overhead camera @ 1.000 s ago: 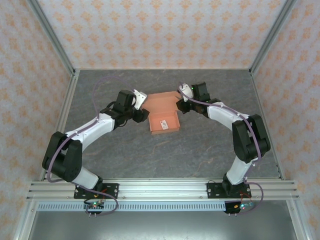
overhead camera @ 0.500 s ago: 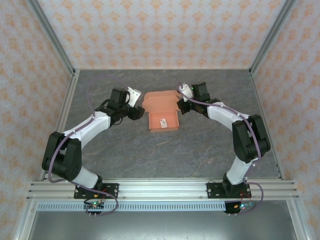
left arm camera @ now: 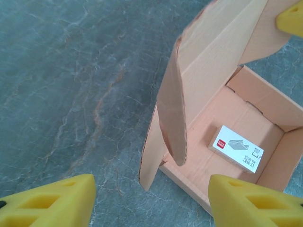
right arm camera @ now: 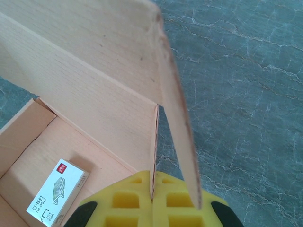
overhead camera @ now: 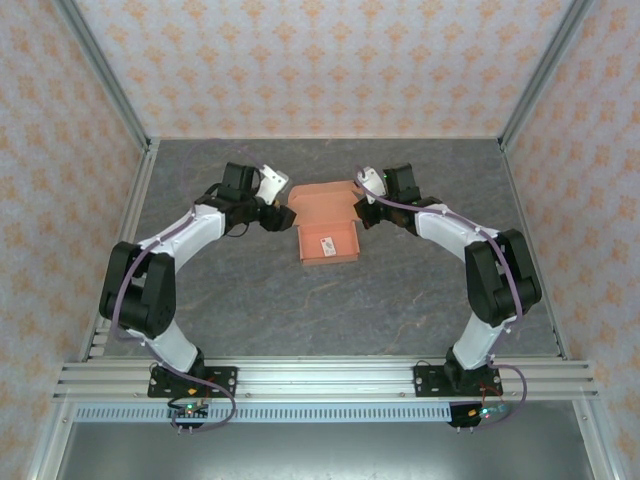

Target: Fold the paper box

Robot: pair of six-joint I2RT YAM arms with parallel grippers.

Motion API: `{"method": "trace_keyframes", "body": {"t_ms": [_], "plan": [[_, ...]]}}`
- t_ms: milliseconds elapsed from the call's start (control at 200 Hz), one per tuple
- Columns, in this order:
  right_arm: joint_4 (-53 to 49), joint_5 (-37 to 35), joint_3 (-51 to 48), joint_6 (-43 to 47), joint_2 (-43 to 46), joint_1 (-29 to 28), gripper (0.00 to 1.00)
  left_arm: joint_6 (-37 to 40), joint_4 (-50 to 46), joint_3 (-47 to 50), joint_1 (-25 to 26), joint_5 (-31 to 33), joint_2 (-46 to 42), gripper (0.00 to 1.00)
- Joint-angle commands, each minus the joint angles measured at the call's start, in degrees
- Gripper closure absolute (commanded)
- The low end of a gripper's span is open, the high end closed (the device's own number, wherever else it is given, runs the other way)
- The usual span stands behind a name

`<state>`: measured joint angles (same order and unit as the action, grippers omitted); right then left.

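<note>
Paper box [overhead camera: 328,243] lies crosswise, opening upward; right pincer [right arm camera: 153,187] pinches it, left pincer [left arm camera: 151,203] spread.

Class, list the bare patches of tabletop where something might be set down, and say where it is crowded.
Free: the wide table stretch between the paper box and the arm bases; the strip between box and back wall. Crowded: beside the box, where the left gripper and right gripper flank it.

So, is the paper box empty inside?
No, a small white packet lies flat on the floor of the paper box.
</note>
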<state>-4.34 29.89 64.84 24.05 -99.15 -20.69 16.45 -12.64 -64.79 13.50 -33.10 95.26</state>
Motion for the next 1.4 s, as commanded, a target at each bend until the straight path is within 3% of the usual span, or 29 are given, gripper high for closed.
{"method": "trace_keyframes", "body": {"t_ms": [0, 676, 931, 1116, 1391], "plan": [[-1.47, -0.95, 1.65, 1.19, 1.86, 0.12, 1.00, 0.91, -1.28, -2.26, -0.66, -2.74, 1.19, 0.37], [-1.62, -0.73, 1.75, 0.93, 2.27, 0.14, 1.00, -4.97, 7.57, -3.07, -0.66, -3.16, 5.47, 0.66], [-0.43, -1.25, 1.68, -1.12, 2.04, 0.06, 1.00, -6.70, 8.89, -2.82, -0.14, -3.44, 5.48, 0.85], [0.15, -6.28, 1.69, -3.78, 2.22, -2.00, 1.00, -10.07, 13.07, -0.47, 2.42, 2.30, 4.54, 0.95], [1.55, -24.76, 2.11, -13.96, 2.87, -8.04, 1.00, -18.79, 17.72, 1.55, 8.98, 21.49, 2.68, 1.00]]}}
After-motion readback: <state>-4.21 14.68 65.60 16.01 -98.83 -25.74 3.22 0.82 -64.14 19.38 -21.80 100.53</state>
